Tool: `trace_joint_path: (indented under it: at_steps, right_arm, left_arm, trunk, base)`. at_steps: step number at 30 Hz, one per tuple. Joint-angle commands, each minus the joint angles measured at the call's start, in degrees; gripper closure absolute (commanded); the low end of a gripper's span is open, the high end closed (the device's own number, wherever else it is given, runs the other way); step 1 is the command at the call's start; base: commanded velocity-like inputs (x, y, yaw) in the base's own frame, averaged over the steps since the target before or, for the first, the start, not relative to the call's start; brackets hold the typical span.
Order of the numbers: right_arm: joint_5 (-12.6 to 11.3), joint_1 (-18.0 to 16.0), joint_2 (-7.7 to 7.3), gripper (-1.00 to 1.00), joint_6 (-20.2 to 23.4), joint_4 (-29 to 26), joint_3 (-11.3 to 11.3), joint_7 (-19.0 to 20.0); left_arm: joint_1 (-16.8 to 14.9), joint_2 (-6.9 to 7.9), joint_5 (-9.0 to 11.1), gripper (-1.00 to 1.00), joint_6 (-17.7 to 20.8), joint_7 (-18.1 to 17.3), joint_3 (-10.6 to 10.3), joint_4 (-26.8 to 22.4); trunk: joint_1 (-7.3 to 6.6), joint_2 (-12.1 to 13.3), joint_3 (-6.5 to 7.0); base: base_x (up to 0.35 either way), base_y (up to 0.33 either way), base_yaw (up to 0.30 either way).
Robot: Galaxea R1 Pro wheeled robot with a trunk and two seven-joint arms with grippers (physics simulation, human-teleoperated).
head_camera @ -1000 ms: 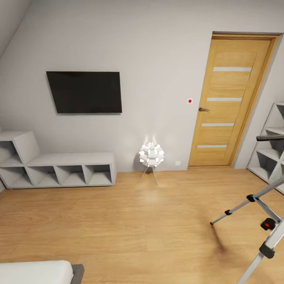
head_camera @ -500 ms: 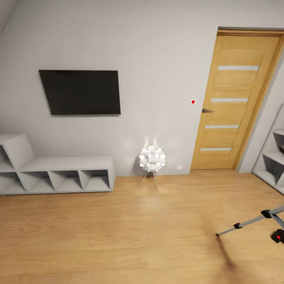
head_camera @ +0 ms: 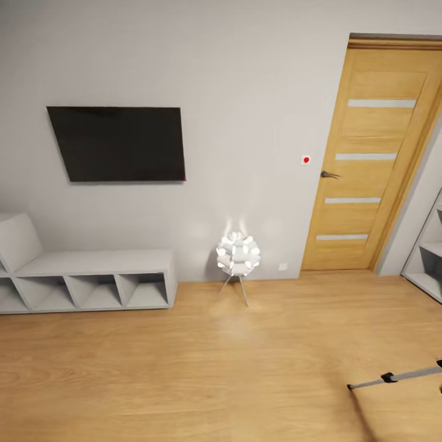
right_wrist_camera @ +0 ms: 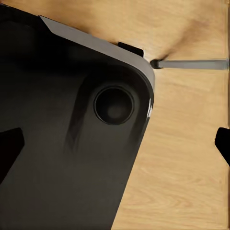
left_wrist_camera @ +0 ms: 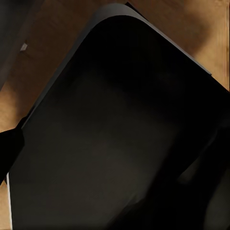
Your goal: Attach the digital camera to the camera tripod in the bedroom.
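Note:
One silver leg of the camera tripod, with a black joint, pokes in at the lower right edge of the head view, its foot on the light wood floor. The same leg lies beyond my black base in the right wrist view. The digital camera is out of view. My right gripper is open, with dark fingertips at both sides of that view and nothing between them. In the left wrist view a dark fingertip stands at one side over the black base.
A black television hangs on the white wall above a low grey cubby shelf. A glowing white ball lamp stands on the floor by the wall. A wooden door is at the right, with white shelving beside it.
The head view has moved closer to the wall, so the television, lamp and door look a little bigger. The tripod's upper legs and the digital camera left the picture; only one leg remains in it.

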Motion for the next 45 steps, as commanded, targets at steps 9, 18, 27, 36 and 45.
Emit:
trace_joint_path:
  at_steps: [9,18,27,36,45]
  right_arm:
    - [0.28,0.0,-0.01,-1.0,-0.12,-0.03,-0.01,0.1]
    - [0.28,0.0,-0.01,-1.0,-0.05,-0.03,-0.01,0.11]
    - [0.28,0.0,-0.01,-1.0,-0.11,-0.02,-0.01,0.07]
    - [0.28,0.0,-0.01,-1.0,-0.12,-0.03,-0.01,0.03]
    - [0.28,0.0,-0.01,-1.0,-0.12,-0.03,0.01,0.03]
  left_arm:
    - [0.01,-0.02,-0.11,-1.0,-0.1,-0.02,0.39,-0.05]
    - [0.01,-0.02,-0.11,-1.0,-0.1,-0.02,0.39,-0.05]
    - [0.01,0.01,-0.11,-1.0,-0.1,-0.02,0.39,-0.05]
    - [0.01,0.0,-0.11,-1.0,-0.1,-0.02,0.39,-0.04]
    - [0.01,0.02,-0.11,-1.0,-0.1,-0.02,0.38,-0.03]
  trunk:
    - [0.03,-0.02,-0.04]
    - [0.03,-0.02,-0.04]
    - [0.03,-0.02,-0.04]
    - [0.03,-0.02,-0.04]
    - [0.03,-0.02,-0.04]
  base:
    - [0.323,0.0,0.0]
    - [0.323,0.0,0.0]
    - [0.323,0.0,0.0]
    - [0.323,0.0,0.0]
    - [0.323,0.0,0.0]
